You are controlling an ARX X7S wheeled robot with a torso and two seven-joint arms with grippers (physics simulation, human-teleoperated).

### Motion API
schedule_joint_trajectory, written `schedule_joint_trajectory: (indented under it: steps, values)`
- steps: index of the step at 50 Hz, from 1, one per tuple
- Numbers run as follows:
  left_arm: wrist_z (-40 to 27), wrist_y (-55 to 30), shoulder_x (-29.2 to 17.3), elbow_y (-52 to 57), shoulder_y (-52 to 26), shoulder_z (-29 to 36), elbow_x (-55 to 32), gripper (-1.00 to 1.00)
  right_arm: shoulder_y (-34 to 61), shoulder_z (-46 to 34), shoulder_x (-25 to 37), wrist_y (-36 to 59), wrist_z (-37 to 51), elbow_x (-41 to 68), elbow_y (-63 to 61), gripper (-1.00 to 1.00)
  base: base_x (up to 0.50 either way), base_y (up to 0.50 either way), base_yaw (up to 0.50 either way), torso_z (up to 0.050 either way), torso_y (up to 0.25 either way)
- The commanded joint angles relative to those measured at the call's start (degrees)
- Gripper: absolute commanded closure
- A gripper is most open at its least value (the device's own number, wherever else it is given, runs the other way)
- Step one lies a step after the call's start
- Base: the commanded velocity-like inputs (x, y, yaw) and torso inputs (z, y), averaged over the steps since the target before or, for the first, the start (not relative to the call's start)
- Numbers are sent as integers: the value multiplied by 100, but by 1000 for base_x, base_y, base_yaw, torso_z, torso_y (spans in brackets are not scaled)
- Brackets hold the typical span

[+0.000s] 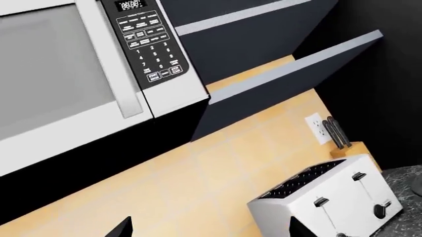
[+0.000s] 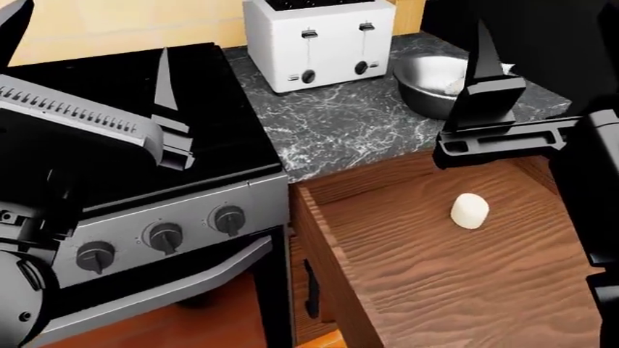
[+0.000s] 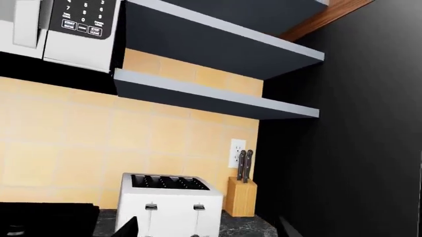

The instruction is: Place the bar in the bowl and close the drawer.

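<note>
Both arms are raised in the head view, grippers pointing up and away from the camera. The left gripper (image 2: 87, 76) has its two dark fingers spread wide apart with nothing between them. Of the right gripper (image 2: 541, 72) only one pointed finger (image 2: 483, 65) shows clearly; the other lies at the frame edge, so its spread is unclear.

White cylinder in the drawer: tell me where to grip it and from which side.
Grip the cylinder across its narrower middle, coming straight down from above. It lies alone on the floor of the open drawer with bare wood all around it, so its top is free. The drawer's walls and the counter edge would likely hinder a sideways approach. Its rounded ends look likelier to slip.
</note>
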Motion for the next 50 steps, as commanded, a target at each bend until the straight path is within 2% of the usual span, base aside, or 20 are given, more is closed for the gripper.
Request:
schedule_joint_trajectory:
  steps: [1,50]
  values:
    - [16,-111,9,24,-154,-22,-77,-100,-27,25,58,2,-16,-23,-21,-100,0,0,-500,0,0]
    - [-81,-123,-72,110,-168,-74,-153,-100,-192,83,34,-9,-18,-142,-23,-100,0,0,-500,0,0]
